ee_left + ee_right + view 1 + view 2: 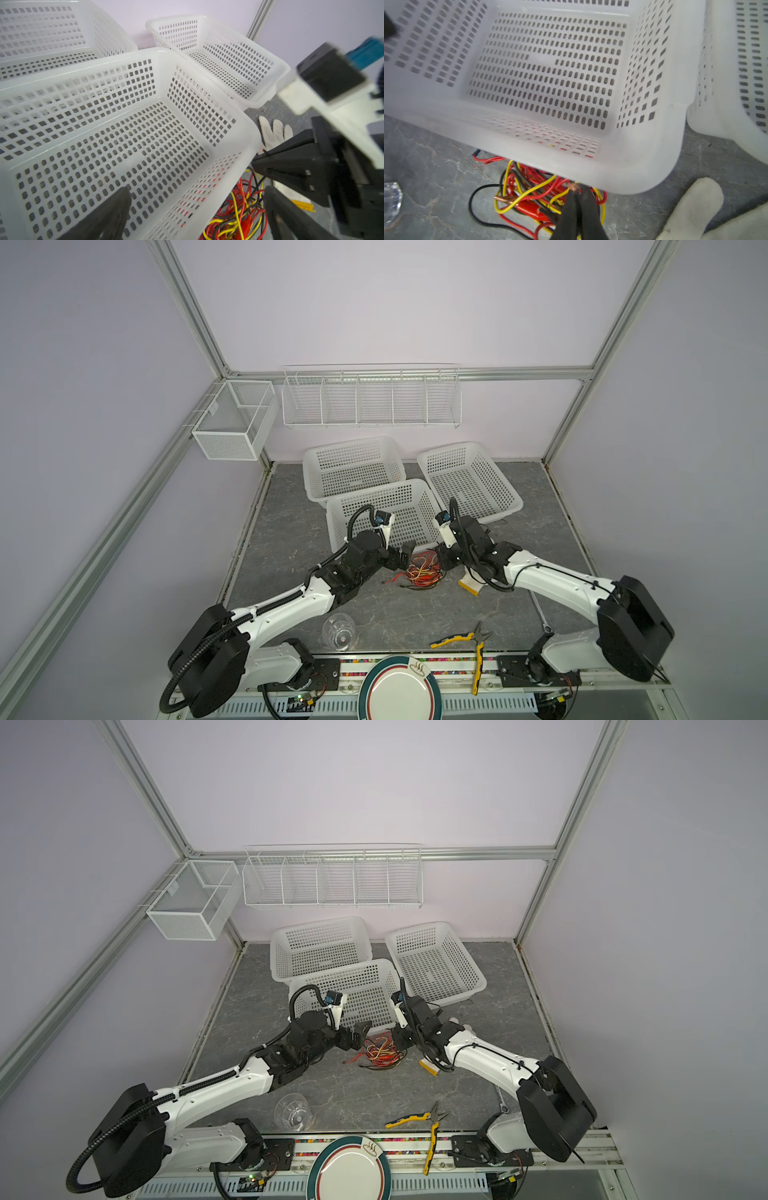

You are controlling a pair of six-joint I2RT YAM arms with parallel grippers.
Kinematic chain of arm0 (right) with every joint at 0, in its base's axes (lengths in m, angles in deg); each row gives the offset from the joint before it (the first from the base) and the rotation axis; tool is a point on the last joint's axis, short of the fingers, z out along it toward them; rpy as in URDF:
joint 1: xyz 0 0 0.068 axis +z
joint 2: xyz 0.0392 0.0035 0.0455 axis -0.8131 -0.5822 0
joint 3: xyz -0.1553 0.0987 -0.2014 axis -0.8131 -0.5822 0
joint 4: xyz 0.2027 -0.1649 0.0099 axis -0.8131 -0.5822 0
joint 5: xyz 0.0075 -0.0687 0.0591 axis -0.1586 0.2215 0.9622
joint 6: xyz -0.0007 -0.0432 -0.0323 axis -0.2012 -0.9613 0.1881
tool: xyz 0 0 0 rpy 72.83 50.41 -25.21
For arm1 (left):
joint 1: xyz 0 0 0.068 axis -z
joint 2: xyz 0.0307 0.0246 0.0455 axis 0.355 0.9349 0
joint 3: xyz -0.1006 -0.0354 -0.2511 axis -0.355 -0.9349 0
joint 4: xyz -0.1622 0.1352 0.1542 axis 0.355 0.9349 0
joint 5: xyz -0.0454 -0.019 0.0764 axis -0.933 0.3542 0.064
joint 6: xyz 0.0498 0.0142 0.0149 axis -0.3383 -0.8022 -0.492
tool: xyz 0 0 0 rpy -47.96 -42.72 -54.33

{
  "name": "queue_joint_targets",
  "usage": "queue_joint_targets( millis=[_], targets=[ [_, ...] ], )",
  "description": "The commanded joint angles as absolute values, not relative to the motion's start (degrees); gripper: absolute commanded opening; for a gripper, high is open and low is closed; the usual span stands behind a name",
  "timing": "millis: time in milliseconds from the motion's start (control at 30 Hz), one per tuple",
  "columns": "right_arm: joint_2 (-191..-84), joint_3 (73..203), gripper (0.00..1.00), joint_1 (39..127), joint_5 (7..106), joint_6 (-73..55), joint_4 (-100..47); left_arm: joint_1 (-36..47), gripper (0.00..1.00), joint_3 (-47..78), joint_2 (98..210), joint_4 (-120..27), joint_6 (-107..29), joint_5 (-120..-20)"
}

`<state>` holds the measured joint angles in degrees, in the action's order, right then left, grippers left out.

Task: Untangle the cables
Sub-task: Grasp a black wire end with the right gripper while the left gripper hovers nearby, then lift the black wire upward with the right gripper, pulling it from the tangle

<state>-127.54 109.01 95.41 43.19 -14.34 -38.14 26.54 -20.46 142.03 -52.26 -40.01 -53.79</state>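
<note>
We see grey tabletop [374, 614] w/ 3 white baskets [349, 444], cables [422, 574] in a tangle, glove [695, 207], pliers [457, 640] & clear cup [337, 630].

No text is reading anywhere. Plate [399, 693] rim is showing a small wavy mark, perhaps a logo; too small to tell.

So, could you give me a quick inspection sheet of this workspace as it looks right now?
Surface: grey marbled tabletop, nothing spilled.
Job's things: cables, red, yellow and black, tangled in one heap partly under the rim of the front basket.
Clutter: two more baskets, pliers, clear cup, plate, white glove.
Hands: left hand open beside the heap; right hand closed on a copper-tipped wire end in it.
Cables: black hoses run along both arms.
Surroundings: wire racks on the back wall, metal frame.
</note>
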Motion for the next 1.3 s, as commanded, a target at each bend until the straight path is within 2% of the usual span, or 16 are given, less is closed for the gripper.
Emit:
queue_joint_targets(
  millis=[0, 133, 333, 533, 700, 933, 1133, 1267],
  targets=[
    [-120.1, 111.2, 0.07, 96.3, 43.5, -15.9, -41.5, 27.0, 1.0, -21.2, 140.5, -49.3, -39.5, -52.9],
    [-112.7, 114.5, 0.06, 96.4, 44.9, -17.1, -43.7, 27.2, 0.99, -21.6, 139.7, -49.4, -40.2, -52.7],
    [-108.2, 120.8, 0.06, 96.4, 47.6, -18.1, -44.9, 27.2, 0.99, -20.3, 139.4, -48.7, -41.6, -52.7],
    [-108.2, 125.8, 0.07, 96.4, 49.8, -17.5, -44.7, 27.6, 1.0, -18.9, 138.8, -47.8, -42.6, -53.8],
    [-110.6, 130.3, 0.06, 96.4, 47.7, -17.6, -48.6, 28.0, 1.0, -18.5, 137.8, -48.6, -45.1, -56.1],
    [-111.0, 131.6, 0.07, 96.4, 49.0, -18.3, -45.2, 28.1, 1.0, -18.3, 139.0, -55.8, -48.1, -61.1],
    [-113.3, 133.6, 0.06, 96.4, 49.9, -19.4, -44.1, 29.0, 1.0, -16.2, 143.4, -63.5, -49.0, -70.2],
    [-114.4, 134.1, 0.06, 96.4, 50.3, -19.8, -43.7, 30.6, 1.0, -15.0, 146.7, -67.3, -51.0, -72.7]
  ],
)
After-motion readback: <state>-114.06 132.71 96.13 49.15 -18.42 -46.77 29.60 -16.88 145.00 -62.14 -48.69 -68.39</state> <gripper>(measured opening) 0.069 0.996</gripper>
